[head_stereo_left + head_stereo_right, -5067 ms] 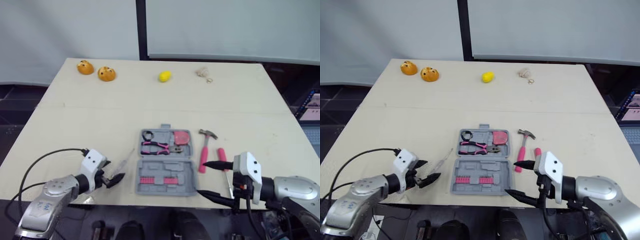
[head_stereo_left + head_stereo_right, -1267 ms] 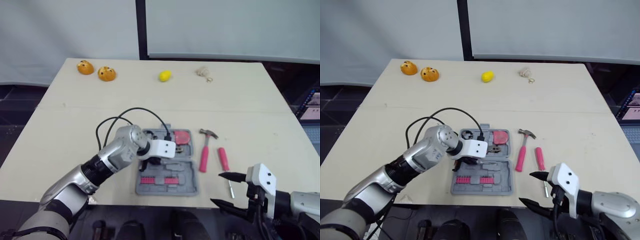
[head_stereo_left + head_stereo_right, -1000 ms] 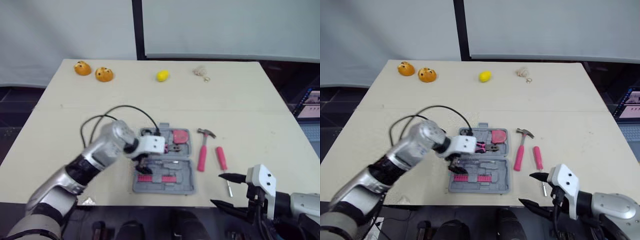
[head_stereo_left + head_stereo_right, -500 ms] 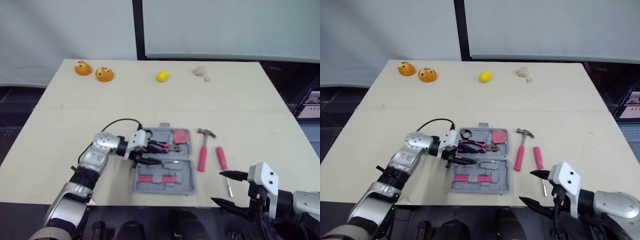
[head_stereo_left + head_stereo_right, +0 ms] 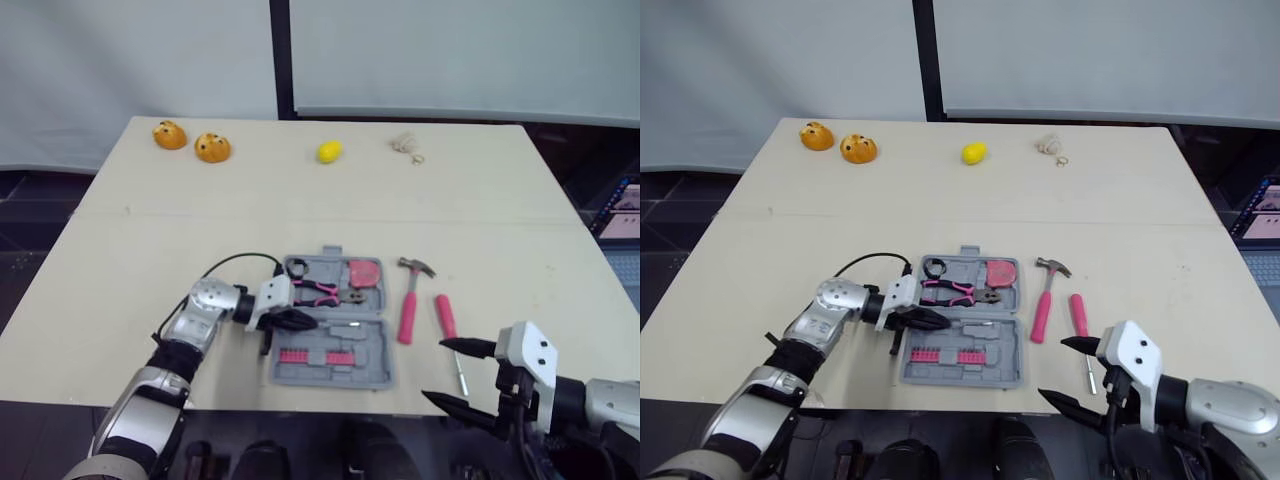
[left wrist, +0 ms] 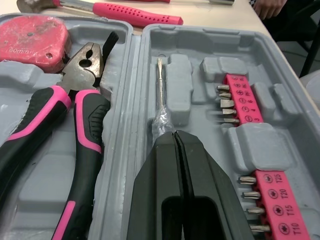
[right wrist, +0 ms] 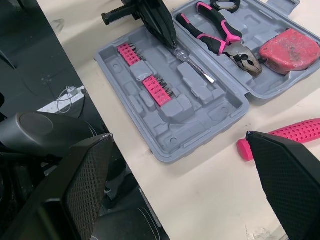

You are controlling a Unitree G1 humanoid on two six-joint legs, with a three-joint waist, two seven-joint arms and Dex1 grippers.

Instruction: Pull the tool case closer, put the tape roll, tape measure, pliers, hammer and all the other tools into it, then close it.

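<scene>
The grey tool case [image 5: 350, 372] lies open near the table's front edge. Its far half holds the black tape roll [image 5: 296, 269], the pink-handled pliers [image 5: 318, 291] and the red tape measure [image 5: 363, 273]. A clear-handled screwdriver [image 6: 160, 95] lies in a slot of the near half, beside a pink bit rack [image 6: 250, 140]. My left gripper [image 5: 305, 320] is shut, its tips at that screwdriver's handle. The pink hammer [image 5: 409, 300] and a pink screwdriver [image 5: 445, 318] lie on the table right of the case. My right gripper [image 5: 437, 372] hangs open at the front edge, holding nothing.
Two orange objects [image 5: 170, 134] [image 5: 212, 147], a yellow lemon [image 5: 329, 152] and a small beige thing [image 5: 404, 145] sit along the table's far edge. Bare tabletop lies between them and the case. The left arm's black cable loops beside the case.
My left gripper went from wide open to shut and moved from the left of the case to over it. The clear screwdriver, earlier on the table, now lies in the case. The right arm moved slightly right and toward the front edge.
</scene>
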